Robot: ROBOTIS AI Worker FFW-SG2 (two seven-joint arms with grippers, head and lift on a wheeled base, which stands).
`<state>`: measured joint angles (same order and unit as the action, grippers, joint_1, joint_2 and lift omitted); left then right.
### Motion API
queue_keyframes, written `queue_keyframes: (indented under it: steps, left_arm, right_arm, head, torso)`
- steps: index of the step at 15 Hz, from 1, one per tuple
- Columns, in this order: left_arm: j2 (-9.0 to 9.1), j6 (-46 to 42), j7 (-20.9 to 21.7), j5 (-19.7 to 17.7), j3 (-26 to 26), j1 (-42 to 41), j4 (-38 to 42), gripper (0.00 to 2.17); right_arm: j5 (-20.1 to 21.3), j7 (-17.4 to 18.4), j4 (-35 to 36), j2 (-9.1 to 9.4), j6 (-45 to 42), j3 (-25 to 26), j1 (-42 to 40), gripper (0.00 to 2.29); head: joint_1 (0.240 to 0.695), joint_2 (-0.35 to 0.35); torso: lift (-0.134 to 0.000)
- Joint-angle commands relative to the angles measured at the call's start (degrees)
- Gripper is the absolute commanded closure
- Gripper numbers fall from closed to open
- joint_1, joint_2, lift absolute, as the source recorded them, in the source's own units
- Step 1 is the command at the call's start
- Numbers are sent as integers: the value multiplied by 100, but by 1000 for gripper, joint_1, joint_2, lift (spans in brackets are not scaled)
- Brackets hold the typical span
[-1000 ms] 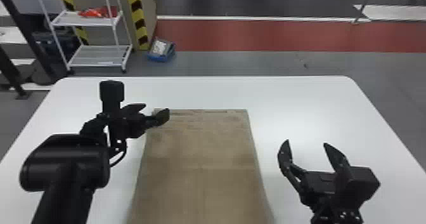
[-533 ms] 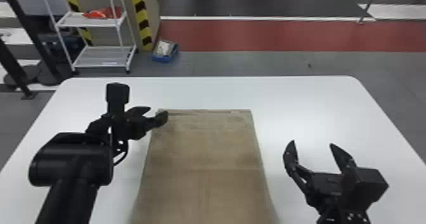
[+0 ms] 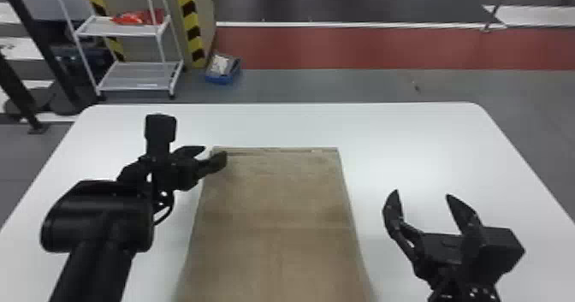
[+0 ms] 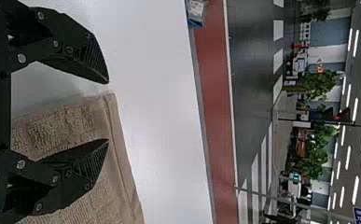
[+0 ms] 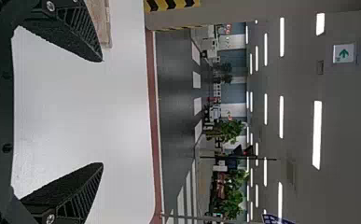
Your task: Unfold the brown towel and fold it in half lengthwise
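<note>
My left gripper [image 3: 214,153] stands open at the far left corner of the brown towel [image 3: 278,220], which lies spread flat on the table. In the left wrist view my left gripper [image 4: 108,112] has its fingers apart, one overlapping the brown towel [image 4: 71,126] near its corner and the other beyond its side edge. Right of the towel, over the bare tabletop, my right gripper [image 3: 421,194] is open and holds nothing. Seen from the right wrist, the right gripper [image 5: 102,112] has widely parted fingers, with a strip of the towel [image 5: 104,23] past one of them.
The white table [image 3: 410,151] extends on both sides of the towel and beyond its far edge. On the floor behind it stand a white wire shelf [image 3: 137,76] and a small blue bin [image 3: 222,70].
The head view has shifted slightly, moving the whole scene a little within it. Both grippers remain open, and the towel lies as before.
</note>
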<state>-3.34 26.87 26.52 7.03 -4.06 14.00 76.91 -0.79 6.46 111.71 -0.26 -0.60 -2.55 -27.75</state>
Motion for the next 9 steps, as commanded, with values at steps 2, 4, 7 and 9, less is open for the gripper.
queue_keyframes:
  steps: [2,4,7,9]
  left_arm:
    - [0,-19,2,0,-7,23,-133,522]
    - [0,-36,-7,-8,1,23,-133,660]
    - [9,-54,-68,-8,10,23,-133,718]
    - [9,-212,-77,-8,10,-3,-133,718]
  right_arm:
    - [0,4,-9,31,3,1,7,76]
    - [0,4,-9,31,3,9,7,76]
    - [0,4,-26,31,3,18,7,76]
    - [0,4,-44,31,3,18,16,76]
  head:
    - [695,-10]
    - [695,-10]
    - [695,-11]
    - [695,-11]
  torso:
    - [-123]
    - [-123]
    - [-123]
    - [-123]
